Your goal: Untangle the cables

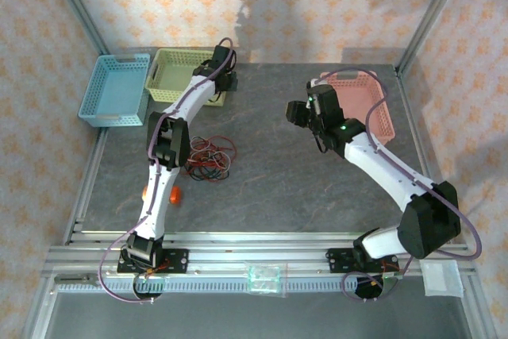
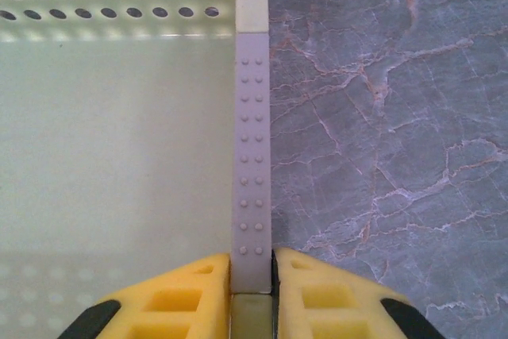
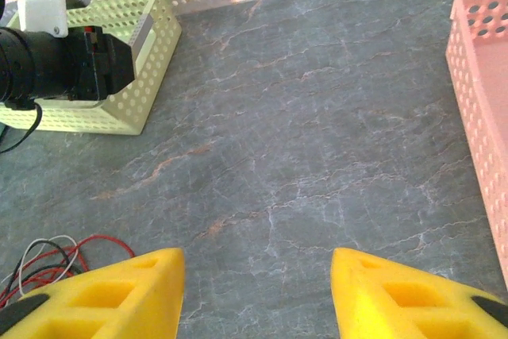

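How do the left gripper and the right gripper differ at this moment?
The left gripper has its jaws closed on a wall of the pale yellow-green perforated plastic basket; the right gripper has its jaws apart, holding nothing. The left sits at that basket's edge; the right hangs over bare grey marbled table. Both have yellow fingers, and neither touches the red, black and whitish cables.
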You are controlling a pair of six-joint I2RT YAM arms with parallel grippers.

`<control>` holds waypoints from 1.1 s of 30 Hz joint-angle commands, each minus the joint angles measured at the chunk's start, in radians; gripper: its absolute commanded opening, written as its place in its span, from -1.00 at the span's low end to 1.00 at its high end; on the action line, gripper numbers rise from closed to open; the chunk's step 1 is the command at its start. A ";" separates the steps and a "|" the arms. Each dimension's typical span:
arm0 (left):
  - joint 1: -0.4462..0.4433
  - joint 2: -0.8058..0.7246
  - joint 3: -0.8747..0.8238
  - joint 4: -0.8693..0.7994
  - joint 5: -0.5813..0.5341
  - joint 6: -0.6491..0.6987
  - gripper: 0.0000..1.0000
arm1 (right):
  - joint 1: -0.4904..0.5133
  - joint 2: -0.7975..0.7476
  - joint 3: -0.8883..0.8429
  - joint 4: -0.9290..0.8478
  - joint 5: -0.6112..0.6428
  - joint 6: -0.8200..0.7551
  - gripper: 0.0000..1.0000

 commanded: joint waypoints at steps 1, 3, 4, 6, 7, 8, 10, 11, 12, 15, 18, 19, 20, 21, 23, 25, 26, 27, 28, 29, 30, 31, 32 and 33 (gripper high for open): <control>0.002 0.005 0.031 -0.029 0.048 0.033 -0.69 | -0.002 -0.043 -0.020 -0.014 0.058 0.023 -0.01; 0.002 -0.008 0.016 -0.020 0.081 0.038 -0.75 | -0.002 -0.049 -0.025 -0.015 0.072 0.030 -0.03; 0.001 -0.014 0.005 -0.014 0.098 0.040 -0.76 | -0.002 -0.050 -0.026 -0.015 0.078 0.032 -0.03; -0.003 -0.023 -0.008 -0.010 0.130 0.046 -0.81 | -0.002 -0.056 -0.029 -0.017 0.092 0.038 -0.03; -0.006 -0.027 -0.013 -0.010 0.139 0.049 -0.83 | -0.002 -0.061 -0.031 -0.017 0.100 0.042 -0.03; -0.011 -0.034 -0.022 -0.008 0.151 0.051 -0.85 | -0.002 -0.065 -0.034 -0.016 0.108 0.045 -0.03; -0.024 -0.050 -0.042 0.000 0.179 0.056 -0.90 | -0.002 -0.074 -0.042 -0.014 0.135 0.053 -0.04; -0.035 -0.061 -0.058 0.004 0.194 0.062 -0.91 | -0.002 -0.081 -0.046 -0.014 0.156 0.060 -0.04; -0.044 -0.072 -0.070 0.007 0.210 0.068 -0.93 | -0.002 -0.089 -0.050 -0.015 0.180 0.071 -0.07; -0.075 -0.114 -0.115 0.019 0.262 0.081 -0.97 | -0.004 -0.114 -0.068 -0.012 0.258 0.099 -0.09; -0.120 -0.183 -0.204 0.049 0.288 0.106 -1.00 | -0.009 -0.143 -0.085 -0.010 0.328 0.125 -0.07; -0.135 -0.207 -0.239 0.063 0.293 0.116 -1.00 | -0.014 -0.154 -0.091 -0.007 0.344 0.131 -0.07; -0.152 -0.238 -0.283 0.082 0.301 0.124 -1.00 | -0.021 -0.167 -0.100 -0.002 0.356 0.137 -0.07; -0.171 -0.271 -0.328 0.101 0.312 0.139 -1.00 | -0.031 -0.178 -0.109 0.007 0.360 0.139 -0.06; -0.213 -0.337 -0.420 0.147 0.315 0.174 -1.00 | -0.060 -0.190 -0.118 0.010 0.354 0.143 -0.04; -0.259 -0.401 -0.512 0.196 0.303 0.220 -1.00 | -0.089 -0.194 -0.120 0.003 0.337 0.149 -0.04; -0.282 -0.427 -0.547 0.204 0.305 0.246 -1.00 | -0.107 -0.196 -0.120 0.001 0.325 0.149 -0.04; -0.305 -0.449 -0.578 0.211 0.308 0.265 -1.00 | -0.122 -0.199 -0.122 0.001 0.315 0.149 -0.04; -0.325 -0.465 -0.601 0.216 0.302 0.273 -1.00 | -0.135 -0.201 -0.123 0.001 0.311 0.149 -0.04; -0.345 -0.482 -0.625 0.222 0.296 0.283 -1.00 | -0.147 -0.204 -0.125 0.001 0.305 0.148 -0.04; -0.364 -0.499 -0.646 0.228 0.288 0.293 -1.00 | -0.160 -0.205 -0.125 0.002 0.302 0.145 -0.04; -0.377 -0.512 -0.666 0.233 0.282 0.301 -1.00 | -0.167 -0.206 -0.123 0.001 0.301 0.143 -0.04; -0.397 -0.527 -0.685 0.237 0.275 0.315 -1.00 | -0.175 -0.207 -0.121 0.000 0.301 0.140 -0.04; -0.411 -0.537 -0.704 0.240 0.265 0.328 -1.00 | -0.179 -0.208 -0.120 0.000 0.302 0.137 -0.04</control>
